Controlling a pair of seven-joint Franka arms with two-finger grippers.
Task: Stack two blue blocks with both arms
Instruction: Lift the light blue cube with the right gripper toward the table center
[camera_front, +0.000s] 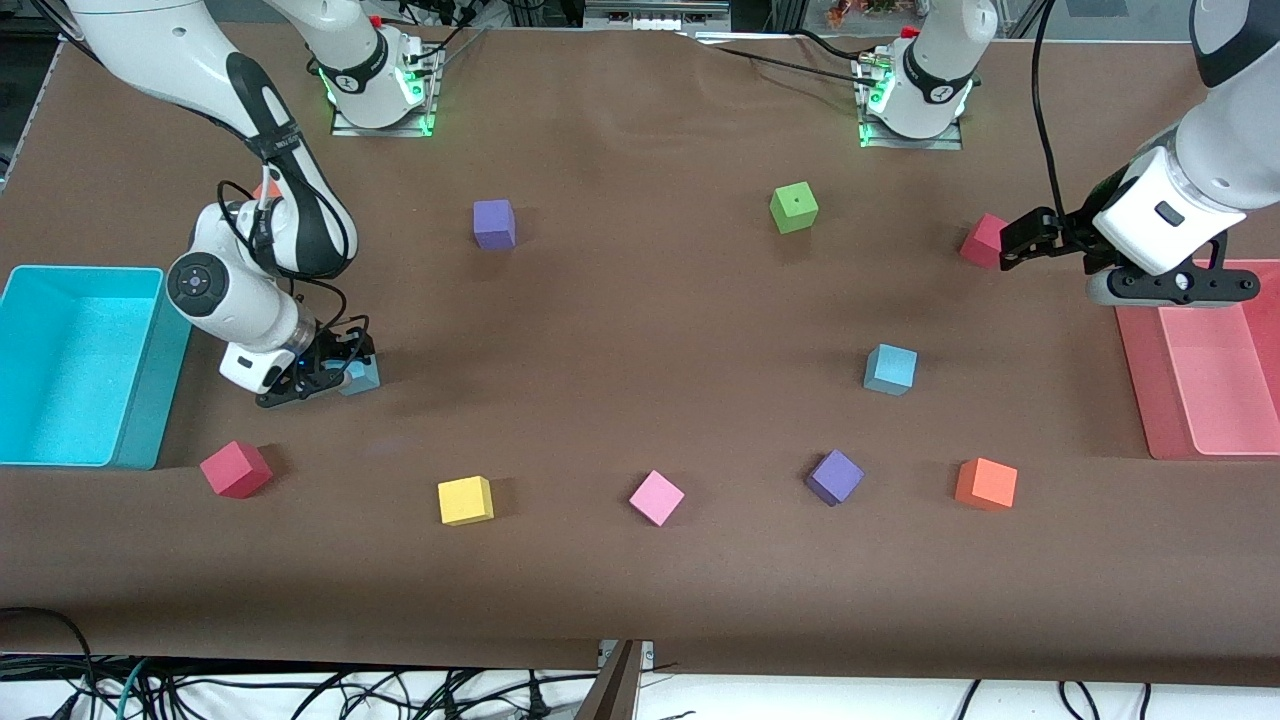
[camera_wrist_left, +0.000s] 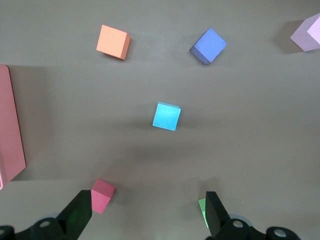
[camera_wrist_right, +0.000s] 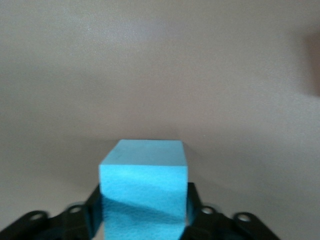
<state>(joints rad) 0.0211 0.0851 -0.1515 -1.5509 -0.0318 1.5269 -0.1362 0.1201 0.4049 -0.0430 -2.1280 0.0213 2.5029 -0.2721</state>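
Closing on one blue block (camera_wrist_right: 144, 187) on the tabletop (camera_front: 640, 330), right gripper (camera_front: 335, 375) must lift; left gripper (camera_front: 1018, 243) waits open at three o'clock.

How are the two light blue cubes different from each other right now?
The blue cube by the cyan bin sits between the right gripper's jaws; the blue cube near the red tray stands alone, untouched. The first is mostly hidden in the front view; the second shows fully. The open left gripper hangs high above a red cube. Both cubes look alike in colour and size.
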